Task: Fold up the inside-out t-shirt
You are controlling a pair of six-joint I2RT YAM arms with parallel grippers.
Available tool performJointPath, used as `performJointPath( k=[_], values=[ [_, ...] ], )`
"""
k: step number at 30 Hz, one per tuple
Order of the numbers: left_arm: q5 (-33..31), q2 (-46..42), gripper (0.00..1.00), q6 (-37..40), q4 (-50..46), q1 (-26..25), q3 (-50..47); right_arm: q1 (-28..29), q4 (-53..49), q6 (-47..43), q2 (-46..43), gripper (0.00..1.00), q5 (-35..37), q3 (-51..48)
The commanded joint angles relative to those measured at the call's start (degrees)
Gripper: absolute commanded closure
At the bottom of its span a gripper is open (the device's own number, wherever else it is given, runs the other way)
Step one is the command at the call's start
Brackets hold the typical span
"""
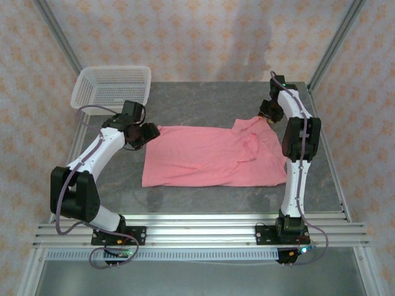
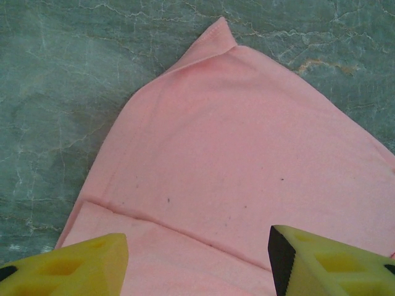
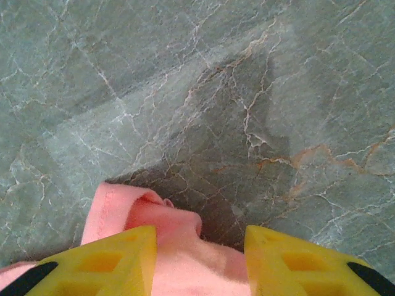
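Note:
The salmon-pink inside-out t-shirt [image 1: 210, 157] lies spread flat across the middle of the grey table, its hem side toward the left. My left gripper [image 1: 152, 131] hovers at the shirt's far left corner. In the left wrist view the left gripper [image 2: 197, 253] is open, its yellow fingers wide apart above the flat cloth [image 2: 247, 142] and a seam line. My right gripper [image 1: 266, 118] is at the shirt's far right corner. In the right wrist view the right gripper [image 3: 200, 250] is open, with a raised bunch of cloth [image 3: 123, 206] between its fingers.
A white mesh basket [image 1: 111, 86] stands at the back left corner, just behind the left arm. Bare marbled table [image 1: 203, 98] lies behind the shirt, and a strip lies in front of it. Metal frame posts and papered walls close in the sides.

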Motion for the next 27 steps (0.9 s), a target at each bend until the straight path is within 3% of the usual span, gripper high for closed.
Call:
performJointPath(
  k=[1,6,15,20,22,25,27],
  values=[
    [-0.5,2.0,0.37,3.5,-3.6,-0.4,3.8,-0.2,-2.8,-2.5,0.6,0.59,2.1,1.2],
    [-0.1,4.1,0.36,4.5,-4.1,-0.1,6.0,-0.1,-4.5,-2.2,1.6,0.59,1.2,0.8],
    [1.5,6.8,0.36,4.0,-2.5,0.0,7.4,-0.6,0.7,-7.0,-5.5,0.47,-2.3,-10.5],
    [1.8,7.4,0.36,4.2,-2.3,0.0,7.7,-0.6,1.9,-6.3,-4.4,0.48,-2.1,-10.6],
    [1.6,7.8,0.36,4.3,-2.9,0.0,8.5,-0.6,1.3,-6.2,-3.0,0.55,-2.0,-8.2],
    [1.6,8.4,0.37,4.6,-3.5,0.0,9.6,-0.6,-0.6,-6.0,-0.6,0.81,-2.5,-2.3],
    [1.8,9.0,0.37,4.9,-4.0,0.0,10.2,-0.6,-1.8,-5.4,0.5,0.91,-2.6,1.9]
  ],
)
